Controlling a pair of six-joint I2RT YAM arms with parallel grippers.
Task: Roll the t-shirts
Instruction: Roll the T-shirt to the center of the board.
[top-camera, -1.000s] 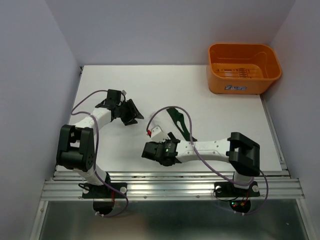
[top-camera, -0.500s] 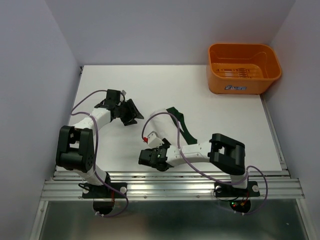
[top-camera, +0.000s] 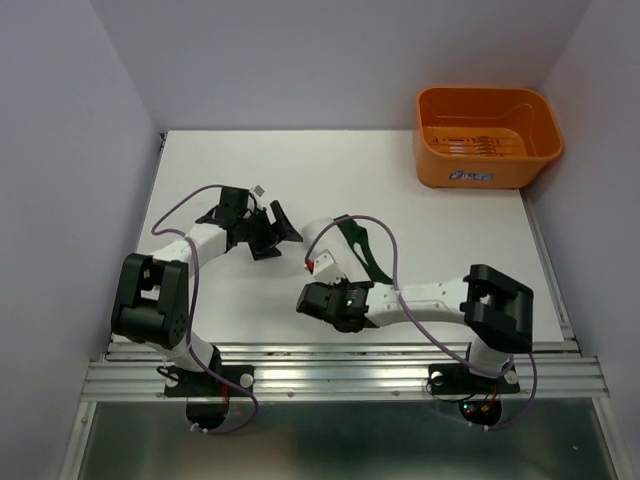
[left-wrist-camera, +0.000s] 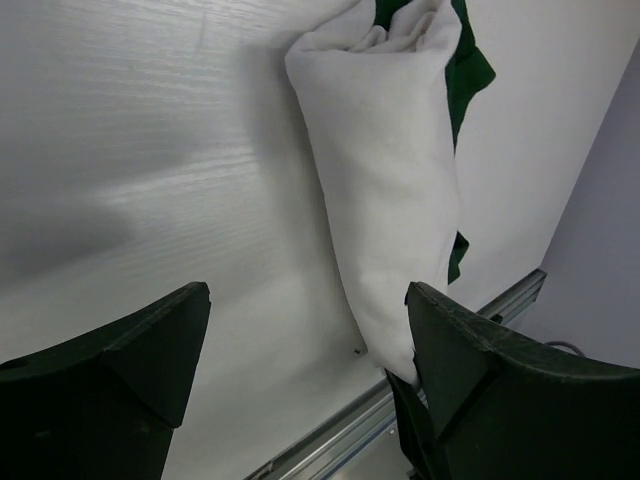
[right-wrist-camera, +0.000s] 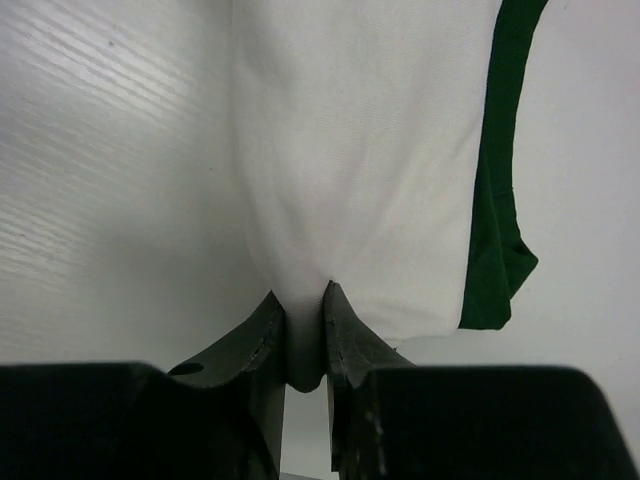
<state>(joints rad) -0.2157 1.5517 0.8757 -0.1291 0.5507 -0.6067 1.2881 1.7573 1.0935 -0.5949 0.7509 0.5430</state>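
A t-shirt (left-wrist-camera: 385, 170) lies on the table as a long white roll with dark green cloth (left-wrist-camera: 470, 70) showing along its far side. In the top view only its green edge (top-camera: 360, 250) stands out from the white table. My left gripper (left-wrist-camera: 310, 340) is open beside the roll, and its right finger (left-wrist-camera: 480, 380) is next to the roll's near end. My right gripper (right-wrist-camera: 303, 330) is shut on a pinch of the white cloth (right-wrist-camera: 360, 150) at the roll's near end, with a green strip (right-wrist-camera: 495, 200) to the right. From above, the left gripper (top-camera: 278, 225) and right gripper (top-camera: 322, 275) are close together at mid-table.
An orange plastic basket (top-camera: 488, 135) stands at the back right corner of the white table (top-camera: 450, 230). A metal rail (top-camera: 340, 365) runs along the near edge, where both arm bases are bolted. Walls close in on the left, back and right.
The left gripper opened wide and shifted right toward the roll. The right gripper closed on the white cloth, and its arm swung back to the right.
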